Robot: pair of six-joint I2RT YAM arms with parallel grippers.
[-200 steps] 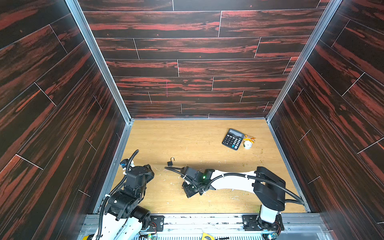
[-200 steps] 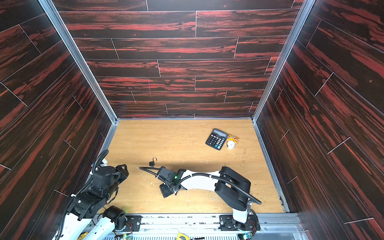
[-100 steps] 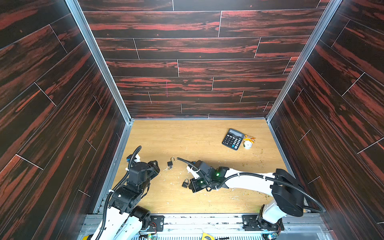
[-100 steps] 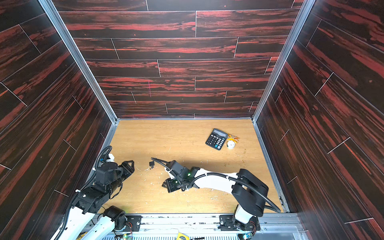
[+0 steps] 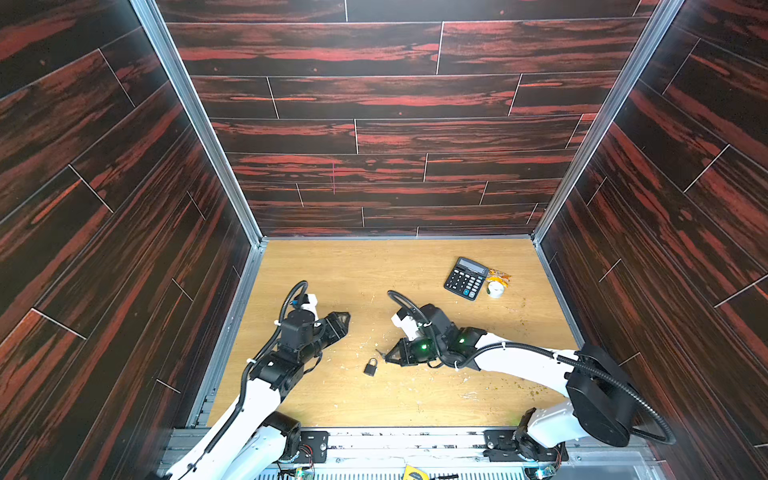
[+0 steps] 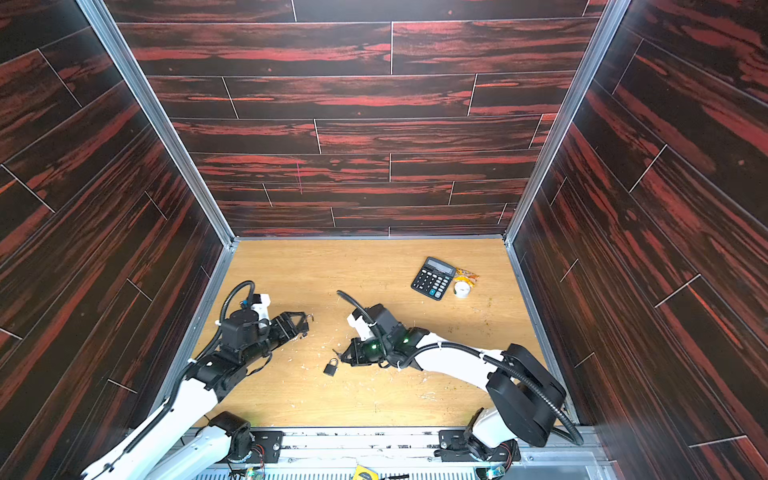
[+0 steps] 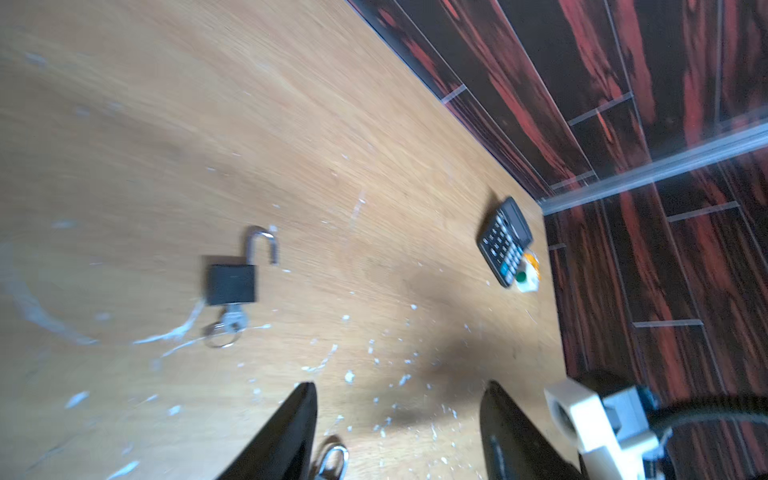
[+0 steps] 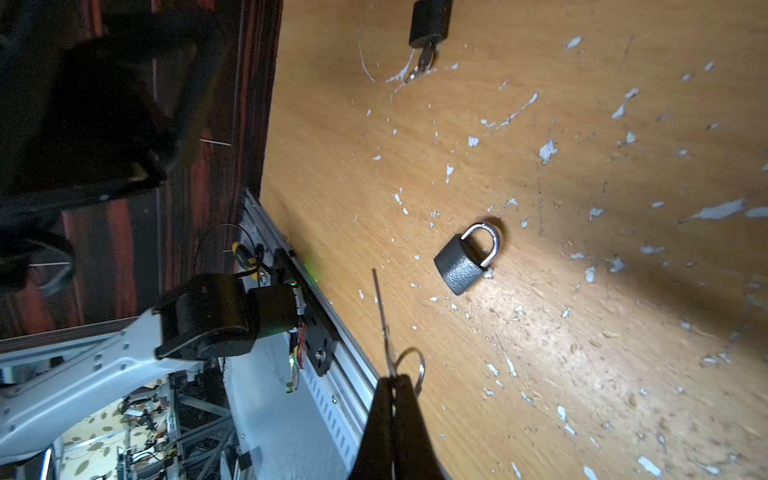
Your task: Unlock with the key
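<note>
A closed black padlock lies flat on the wooden table. My right gripper is just right of it, shut on a key with a ring; the blade points past the lock. A second padlock has its shackle swung open and its own key in it. It lies well below my left gripper's tip. That gripper is open and holds nothing.
A black calculator and a small white roll with an orange wrapper sit at the back right. Dark wood-pattern walls close three sides. A metal rail runs along the front edge. White flecks dot the tabletop.
My left gripper has moved right, high above the open padlock, and spread its jaws wider. The right arm has risen with the key, uncovering the closed padlock.
</note>
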